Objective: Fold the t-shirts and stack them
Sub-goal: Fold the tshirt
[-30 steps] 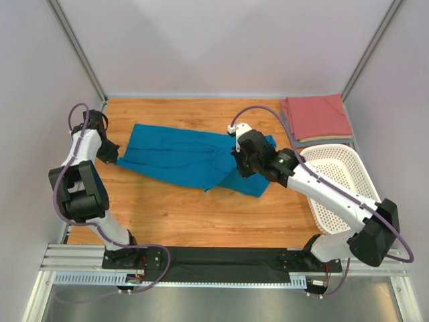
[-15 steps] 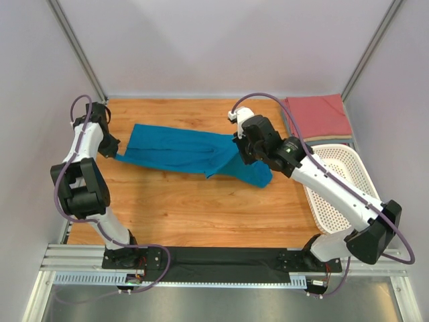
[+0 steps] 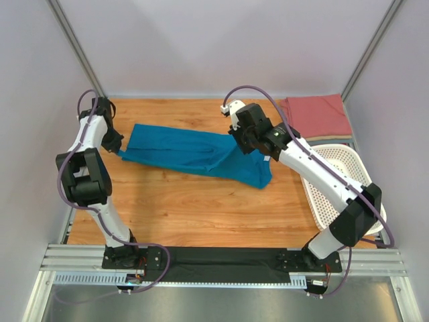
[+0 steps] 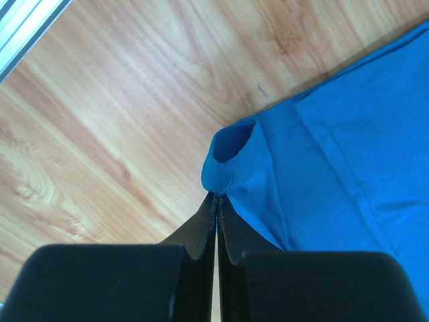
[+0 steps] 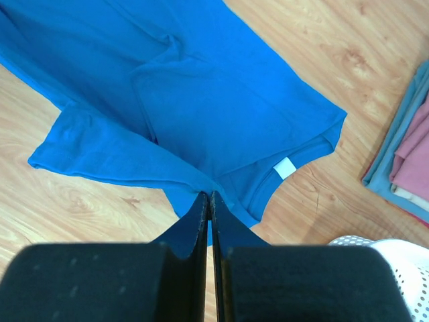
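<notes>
A teal-blue t-shirt [image 3: 194, 153] lies mostly on the wooden table, its near edge held up between both arms. My left gripper [image 3: 115, 149] is shut on its left end; the left wrist view shows the cloth [image 4: 335, 154] pinched at the fingertips [image 4: 216, 200]. My right gripper [image 3: 245, 143] is shut on the shirt's other end, near the collar with its white label [image 5: 285, 168]; the blue fabric [image 5: 201, 87] hangs below it. A folded salmon-red t-shirt [image 3: 317, 115] lies at the back right on a grey-blue one [image 5: 394, 144], whose edge shows beneath.
A white perforated basket [image 3: 338, 188] stands at the right edge of the table, just under the right arm's forearm. Grey walls close in the table on the left, back and right. Bare wood lies in front of the shirt.
Both grippers have moved toward the back of the table, carrying the teal-blue shirt with them. The shirt is pulled straighter and part of it still lies on the wood.
</notes>
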Available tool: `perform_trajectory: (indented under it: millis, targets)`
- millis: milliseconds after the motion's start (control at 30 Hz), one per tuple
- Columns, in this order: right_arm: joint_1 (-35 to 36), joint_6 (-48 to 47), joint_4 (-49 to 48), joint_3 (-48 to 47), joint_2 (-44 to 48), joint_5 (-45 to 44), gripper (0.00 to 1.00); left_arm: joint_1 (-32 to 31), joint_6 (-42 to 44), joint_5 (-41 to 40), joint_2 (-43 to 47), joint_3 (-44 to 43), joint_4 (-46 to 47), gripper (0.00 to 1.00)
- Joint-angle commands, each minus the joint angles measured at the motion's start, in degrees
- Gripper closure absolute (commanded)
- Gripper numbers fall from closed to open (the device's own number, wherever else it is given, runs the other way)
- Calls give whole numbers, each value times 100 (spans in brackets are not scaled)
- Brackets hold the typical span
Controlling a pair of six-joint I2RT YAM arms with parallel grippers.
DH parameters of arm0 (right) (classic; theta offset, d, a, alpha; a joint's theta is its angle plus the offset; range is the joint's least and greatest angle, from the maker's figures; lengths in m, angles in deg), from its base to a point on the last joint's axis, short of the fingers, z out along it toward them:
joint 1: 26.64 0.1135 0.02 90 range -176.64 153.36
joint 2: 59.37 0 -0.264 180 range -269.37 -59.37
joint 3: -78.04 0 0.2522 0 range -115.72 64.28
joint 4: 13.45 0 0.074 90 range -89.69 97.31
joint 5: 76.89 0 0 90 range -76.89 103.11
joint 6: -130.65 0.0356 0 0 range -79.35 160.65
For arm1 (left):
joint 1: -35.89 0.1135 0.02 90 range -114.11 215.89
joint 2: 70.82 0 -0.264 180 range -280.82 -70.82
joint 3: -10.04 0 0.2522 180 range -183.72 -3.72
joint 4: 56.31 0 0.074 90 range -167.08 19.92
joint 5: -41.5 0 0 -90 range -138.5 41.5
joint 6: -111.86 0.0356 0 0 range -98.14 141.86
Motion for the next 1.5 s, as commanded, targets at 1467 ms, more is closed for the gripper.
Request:
perform_trajectory:
  millis: [1467]
  targets:
    - [-764,295,132,504,535,1283,100,-278,-227,-745,606,1080,-437,100]
